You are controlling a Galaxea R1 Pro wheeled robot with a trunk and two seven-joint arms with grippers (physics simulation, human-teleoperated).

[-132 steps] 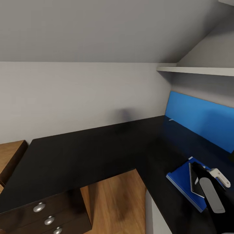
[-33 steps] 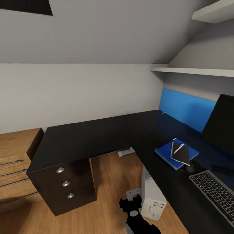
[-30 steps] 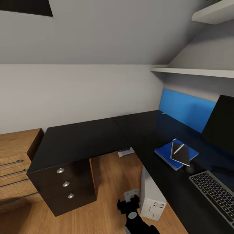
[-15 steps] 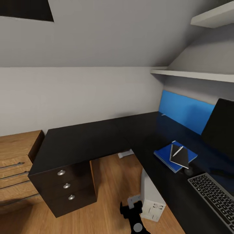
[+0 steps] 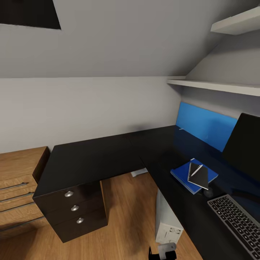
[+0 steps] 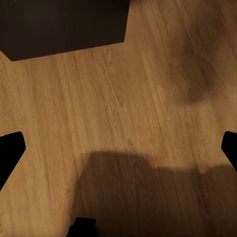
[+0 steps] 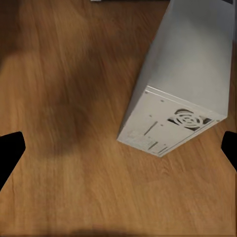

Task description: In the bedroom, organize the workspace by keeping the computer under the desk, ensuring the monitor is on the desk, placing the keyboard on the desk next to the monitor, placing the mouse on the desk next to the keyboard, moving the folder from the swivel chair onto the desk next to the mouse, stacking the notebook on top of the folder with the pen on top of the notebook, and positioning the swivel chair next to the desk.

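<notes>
The L-shaped desk [image 5: 108, 155] stands in the corner of the bedroom, under the sloped ceiling, with its black drawer unit [image 5: 74, 209] at the left end and the blue back panel [image 5: 206, 124] along the right wing. On the right wing lies the blue folder [image 5: 182, 175], and the dark notebook [image 5: 200, 177] lies on top of it, with the white pen [image 5: 196, 169] on the notebook. Just beside this stack, nearer to me, is the keyboard [image 5: 234, 220], and the black monitor [image 5: 245, 144] stands behind it near the panel. The grey computer [image 5: 166, 216] stands on the wood floor [image 5: 126, 216] under the desk edge. A wooden dresser [image 5: 18, 187] is next to the drawer unit.

The left gripper [image 6: 118, 148] hangs over bare floor, its fingers spread wide with nothing between them. The right gripper [image 7: 118, 150] is also spread wide and holds nothing; it hangs over the floor beside the computer [image 7: 187, 74].
</notes>
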